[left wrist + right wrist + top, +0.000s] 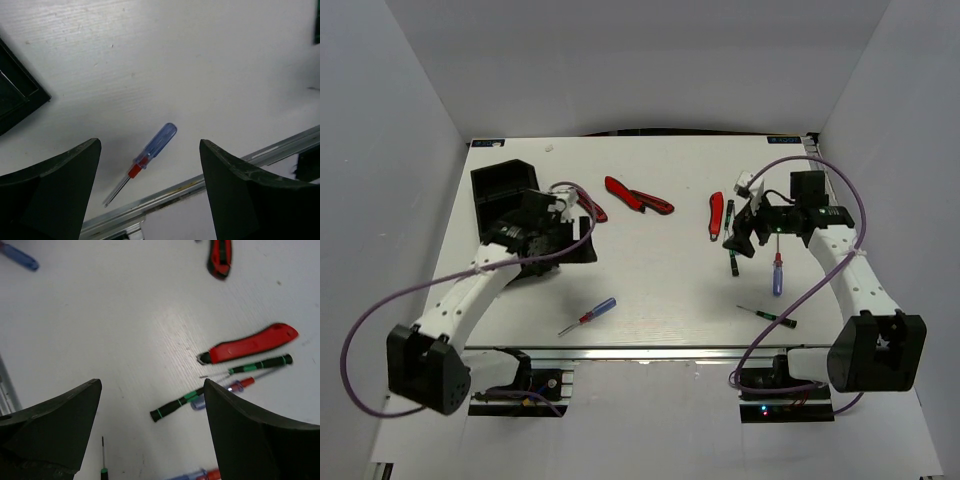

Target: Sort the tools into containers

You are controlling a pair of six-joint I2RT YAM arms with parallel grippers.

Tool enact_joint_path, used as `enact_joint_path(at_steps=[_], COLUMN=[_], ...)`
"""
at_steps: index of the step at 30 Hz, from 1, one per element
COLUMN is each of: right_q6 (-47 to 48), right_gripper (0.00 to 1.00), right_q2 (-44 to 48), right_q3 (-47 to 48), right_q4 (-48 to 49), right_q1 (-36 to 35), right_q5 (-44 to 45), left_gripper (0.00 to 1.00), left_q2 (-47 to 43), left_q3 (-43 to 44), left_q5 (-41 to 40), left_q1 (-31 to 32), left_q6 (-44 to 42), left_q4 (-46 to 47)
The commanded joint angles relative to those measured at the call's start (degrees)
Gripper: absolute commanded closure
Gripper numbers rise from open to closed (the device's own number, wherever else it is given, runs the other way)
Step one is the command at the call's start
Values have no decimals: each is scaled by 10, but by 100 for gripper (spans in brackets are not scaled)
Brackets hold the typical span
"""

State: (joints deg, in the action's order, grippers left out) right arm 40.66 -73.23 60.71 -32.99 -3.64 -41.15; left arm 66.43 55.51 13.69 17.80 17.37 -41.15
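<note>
My left gripper point(150, 144) hangs open and empty above the table, with a blue-handled screwdriver with a red collar point(150, 154) on the table below the gap between its fingers. A black container's corner point(15, 95) shows at the left of that view. My right gripper point(152, 384) is also open and empty above a cluster of tools: a red knife point(250, 345), two black-green screwdrivers point(177, 407) point(260, 364) and a red-blue one point(227, 389). Red-and-black knives point(638, 195) lie at mid-table. A black container point(503, 188) stands behind the left gripper point(558, 232).
A red handle point(593, 208) shows beside the left gripper, mostly hidden. A black box shape point(810, 187) sits behind the right gripper point(742, 240). Thin screwdrivers point(767, 316) point(777, 272) lie near the front right. A metal rail point(200, 182) marks the table's near edge.
</note>
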Motion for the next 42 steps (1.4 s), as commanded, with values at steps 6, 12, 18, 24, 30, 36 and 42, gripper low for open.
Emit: enact_joint_path(at_steps=[6, 12, 18, 24, 30, 36, 42], right_q6=[241, 227, 219, 209, 201, 199, 199], right_gripper=[11, 11, 11, 11, 11, 11, 11], right_q2=[-20, -14, -9, -6, -3, -1, 1], right_q3=[20, -8, -25, -34, -39, -44, -43], right_q4=[-120, -94, -81, -68, -60, -57, -56], right_q1=[-1, -1, -1, -1, -2, -1, -1], right_q5=[-161, -155, -151, -145, -143, -140, -140], left_gripper=[13, 22, 28, 37, 55, 84, 100], left_q2=[147, 256, 308, 356, 375, 360, 291], left_q3=[72, 90, 89, 109, 91, 101, 142], left_q5=[-151, -138, -138, -118, -118, -146, -179], left_q1=[148, 198, 212, 228, 234, 234, 232], left_q6=[-73, -134, -138, -124, -110, -96, -117], left_q4=[-133, -136, -113, -112, -105, -104, -92])
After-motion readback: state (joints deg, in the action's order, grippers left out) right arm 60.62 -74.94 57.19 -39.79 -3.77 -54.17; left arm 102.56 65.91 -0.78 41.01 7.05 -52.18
